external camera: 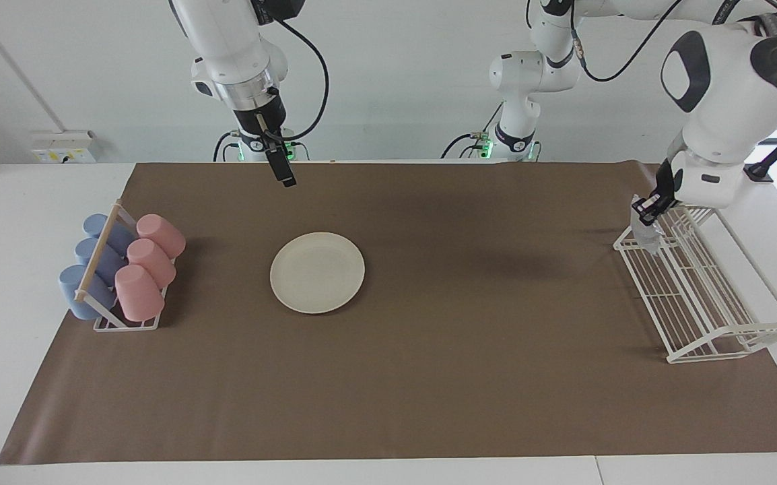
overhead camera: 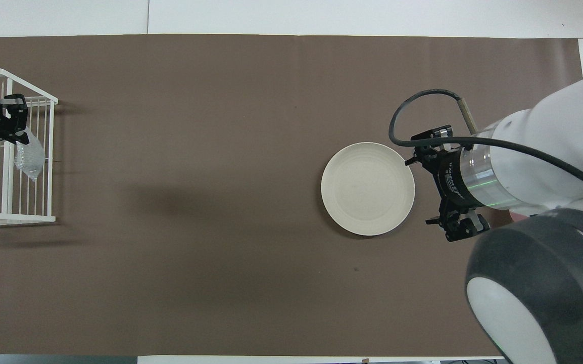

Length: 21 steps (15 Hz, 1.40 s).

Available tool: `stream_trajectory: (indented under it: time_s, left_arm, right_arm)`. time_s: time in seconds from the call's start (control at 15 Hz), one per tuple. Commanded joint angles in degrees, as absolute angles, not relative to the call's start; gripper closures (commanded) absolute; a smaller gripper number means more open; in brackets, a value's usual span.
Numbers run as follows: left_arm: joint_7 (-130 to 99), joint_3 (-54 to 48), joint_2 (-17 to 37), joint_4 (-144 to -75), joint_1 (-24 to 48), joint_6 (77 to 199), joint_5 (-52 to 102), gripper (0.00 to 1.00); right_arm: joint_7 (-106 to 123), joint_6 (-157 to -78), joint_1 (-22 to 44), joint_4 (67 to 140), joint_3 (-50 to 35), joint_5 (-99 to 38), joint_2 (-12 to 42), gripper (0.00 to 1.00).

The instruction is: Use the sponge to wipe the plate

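Already done: sponge (external camera: 647, 232) off wire rack (external camera: 712, 316), dangling from pinching left pincer (external camera: 646, 210) over rack's robot-side end. Right pincer (external camera: 285, 176) spread, empty, raised over mat. Left: carry to plate (external camera: 317, 272) mid-surface, unwiped.

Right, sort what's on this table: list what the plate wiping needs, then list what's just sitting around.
Needed for the job:
- plate, lying on the brown mat
- sponge, hanging from the shut left gripper over the wire rack
- right gripper, open, up in the air near the plate

Just sitting around:
- white wire rack
- pink cups and blue cups in their holder
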State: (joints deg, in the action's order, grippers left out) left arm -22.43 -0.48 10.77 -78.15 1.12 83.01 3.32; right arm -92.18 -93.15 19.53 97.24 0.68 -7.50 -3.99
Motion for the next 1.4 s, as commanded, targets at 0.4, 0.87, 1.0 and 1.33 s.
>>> stream_trajectory:
  time_s: [0.4, 0.87, 1.0, 1.33]
  left_arm:
    - [-20.1, -0.3, -0.5, -95.8, -9.3, 83.9, 46.3, 1.0]
    - [-0.2, -0.4, -10.8, -123.5, -2.9, 91.5, 71.9, 1.0]
    - [7.1, -0.4, -10.7, -127.1, -1.0, 91.5, 77.1, 1.0]
    - [16.8, -0.9, -11.0, -134.1, 6.0, 94.3, 89.0, 1.0]
  right_arm:
    - [-93.2, -93.8, 21.0, 99.0, 0.9, -8.4, -4.8, 0.0]
    - [-89.7, -94.5, 22.6, 99.8, 0.9, -8.8, -5.4, 0.0]
    - [-89.1, -93.6, 22.1, 99.8, 0.9, -8.7, -5.4, 0.0]
    - [-102.0, -100.8, 23.0, 99.8, 0.8, -8.9, -5.0, 0.0]
